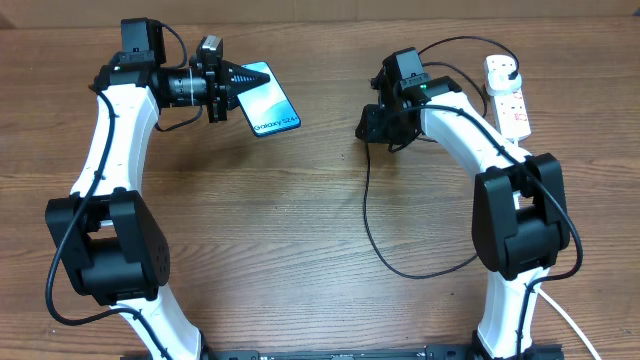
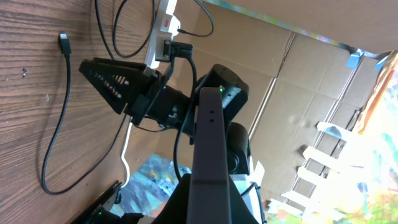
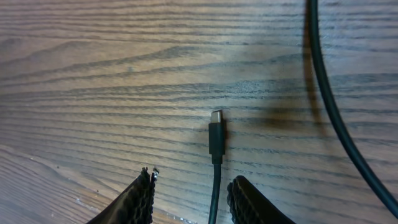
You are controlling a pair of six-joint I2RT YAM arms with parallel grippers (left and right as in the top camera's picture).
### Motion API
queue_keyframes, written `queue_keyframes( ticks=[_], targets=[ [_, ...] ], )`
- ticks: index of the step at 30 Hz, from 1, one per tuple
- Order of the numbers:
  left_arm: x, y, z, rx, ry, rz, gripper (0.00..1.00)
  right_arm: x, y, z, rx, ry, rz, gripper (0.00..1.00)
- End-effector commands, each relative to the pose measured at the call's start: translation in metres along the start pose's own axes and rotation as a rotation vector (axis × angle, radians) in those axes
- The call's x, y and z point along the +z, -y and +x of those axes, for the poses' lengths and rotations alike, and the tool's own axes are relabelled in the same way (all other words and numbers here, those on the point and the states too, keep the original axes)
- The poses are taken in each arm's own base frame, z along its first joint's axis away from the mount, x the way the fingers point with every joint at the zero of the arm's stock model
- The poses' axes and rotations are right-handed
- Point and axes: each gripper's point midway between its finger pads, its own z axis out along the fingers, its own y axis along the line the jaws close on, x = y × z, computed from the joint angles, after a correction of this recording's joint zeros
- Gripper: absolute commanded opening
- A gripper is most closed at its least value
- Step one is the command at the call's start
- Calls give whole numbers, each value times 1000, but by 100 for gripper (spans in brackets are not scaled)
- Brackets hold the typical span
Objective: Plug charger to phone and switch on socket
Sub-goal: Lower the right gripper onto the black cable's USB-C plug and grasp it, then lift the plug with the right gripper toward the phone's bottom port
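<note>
My left gripper is shut on the phone, gripping its left edge and holding it tilted, blue screen up. In the left wrist view the phone shows edge-on as a dark bar. The charger cable loops across the table to its black plug in the white socket. My right gripper is open, low over the table. In the right wrist view the connector tip lies on the wood just ahead of the open fingers, and the cable runs between them.
The socket's thick white cord runs off the front right. Another stretch of black cable crosses the right wrist view. Cardboard panels stand beyond the table.
</note>
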Motion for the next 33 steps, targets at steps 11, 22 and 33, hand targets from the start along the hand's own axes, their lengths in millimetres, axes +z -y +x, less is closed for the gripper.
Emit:
queue_keyframes(
  ticks=[11, 22, 33],
  targets=[
    [-1, 7, 2, 9, -17, 24, 4, 37, 10, 13, 20, -68, 1, 33],
    [-1, 7, 2, 9, -15, 21, 4, 43, 10, 12, 18, -66, -5, 27],
    [-1, 7, 2, 8, -15, 21, 4, 44, 8, 13, 19, -72, -17, 10]
  ],
)
